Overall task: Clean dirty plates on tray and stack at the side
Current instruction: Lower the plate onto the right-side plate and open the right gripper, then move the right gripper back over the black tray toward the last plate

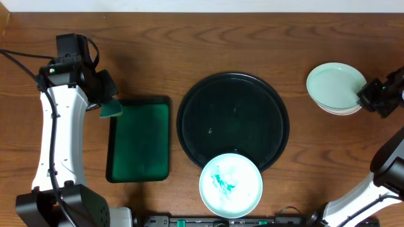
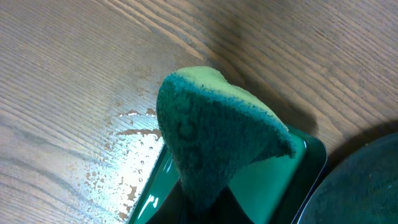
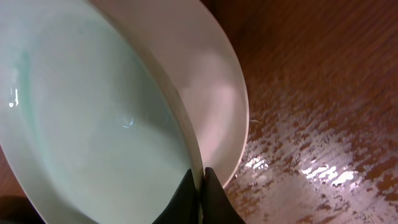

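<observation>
Left jaws closed on green scouring sponge (image 2: 211, 137), over corner of green rectangular tray (image 1: 139, 142). Right jaws pinch rim of upper pale-mint round plate (image 3: 93, 124), stacked on second white plate (image 3: 217, 106), at right of wooden table (image 1: 189, 38). Teal-smeared third plate (image 1: 230, 185) overlaps near rim of large round black tray (image 1: 233, 107).

At far left, the left gripper (image 1: 108, 103), arm extended, clamps a sponge (image 2: 211, 130). At far right, the right gripper (image 1: 369, 96) pinches a plate (image 1: 333, 85) by its rim.
</observation>
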`<action>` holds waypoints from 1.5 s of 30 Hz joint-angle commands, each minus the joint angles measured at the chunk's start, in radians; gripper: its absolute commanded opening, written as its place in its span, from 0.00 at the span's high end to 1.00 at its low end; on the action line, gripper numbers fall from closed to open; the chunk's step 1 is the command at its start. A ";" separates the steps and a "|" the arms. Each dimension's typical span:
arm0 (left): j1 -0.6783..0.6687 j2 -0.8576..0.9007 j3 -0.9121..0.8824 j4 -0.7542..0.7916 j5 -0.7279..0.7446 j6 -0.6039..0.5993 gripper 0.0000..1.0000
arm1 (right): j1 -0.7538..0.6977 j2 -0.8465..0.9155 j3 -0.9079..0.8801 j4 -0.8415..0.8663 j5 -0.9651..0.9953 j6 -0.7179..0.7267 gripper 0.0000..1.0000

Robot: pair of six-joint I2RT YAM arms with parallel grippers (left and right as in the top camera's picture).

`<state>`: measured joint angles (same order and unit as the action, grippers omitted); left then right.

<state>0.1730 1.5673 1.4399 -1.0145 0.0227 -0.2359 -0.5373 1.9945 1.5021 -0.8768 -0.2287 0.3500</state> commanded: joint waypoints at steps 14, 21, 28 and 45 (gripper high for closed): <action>-0.002 0.003 -0.010 -0.010 -0.009 -0.005 0.93 | 0.001 0.006 0.028 0.039 0.004 0.012 0.44; -0.002 0.003 -0.010 -0.010 -0.009 -0.005 0.93 | 0.011 0.006 0.251 -0.144 -0.175 -0.118 0.33; -0.002 0.003 -0.010 -0.009 -0.009 -0.005 0.93 | 0.126 0.006 0.478 -0.437 -0.360 -0.348 0.58; -0.002 0.003 -0.010 -0.002 -0.009 -0.005 0.93 | 0.628 0.006 0.463 -0.600 -0.038 -0.355 0.01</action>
<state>0.1730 1.5673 1.4391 -1.0210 0.0227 -0.2359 0.0208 2.0010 1.9682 -1.4696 -0.4889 -0.1345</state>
